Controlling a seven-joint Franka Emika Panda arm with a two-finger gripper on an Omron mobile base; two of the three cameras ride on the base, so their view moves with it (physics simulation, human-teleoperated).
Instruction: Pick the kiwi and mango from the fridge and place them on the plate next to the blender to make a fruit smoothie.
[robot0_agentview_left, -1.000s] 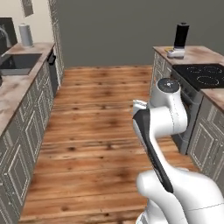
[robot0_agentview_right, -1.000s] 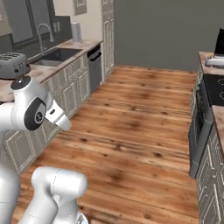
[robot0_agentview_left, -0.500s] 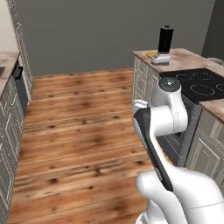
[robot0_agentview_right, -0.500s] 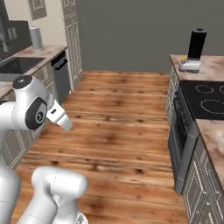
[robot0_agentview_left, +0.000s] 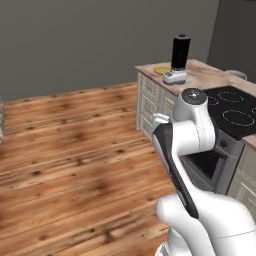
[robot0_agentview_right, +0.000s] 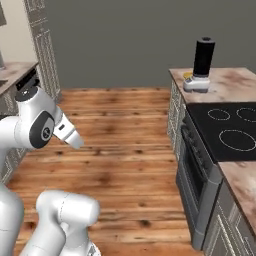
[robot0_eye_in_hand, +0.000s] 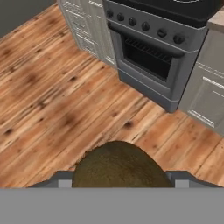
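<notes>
The end effector (robot0_eye_in_hand: 119, 186) is clamped on the kiwi (robot0_eye_in_hand: 119, 165), a dark brown rounded fruit that sits between the two grey finger tips at the bottom of the hand view, one tip touching it on each side. Below the held fruit lies the wooden floor (robot0_eye_in_hand: 65, 100), warm brown planks with darker knots. Beyond it, the hand view looks down on the oven (robot0_eye_in_hand: 151, 57), its grey front carrying a row of dark knobs above a dark glass door, flanked by pale grey cabinets (robot0_eye_in_hand: 87, 26).

From the left base view the white arm (robot0_agentview_left: 187, 130) is folded in front of that oven, its upper joint near the edge of the black cooktop (robot0_agentview_left: 232, 112). The cooktop is set into a marbled pinkish tabletop (robot0_agentview_left: 205, 75) on the right side of the room. At the far end of this tabletop stands the blender (robot0_agentview_left: 179, 59), a tall black jar on a white-grey base. Just to its left, touching or nearly touching the base, lies the plate (robot0_agentview_left: 162, 70), flat with a yellow rim. In the right base view the same blender (robot0_agentview_right: 201, 64) stands at the far left corner of the tabletop, with a sliver of the plate (robot0_agentview_right: 187, 76) peeking out beside its base. A plain grey wall (robot0_agentview_right: 125, 40) closes the far side of the room.
</notes>
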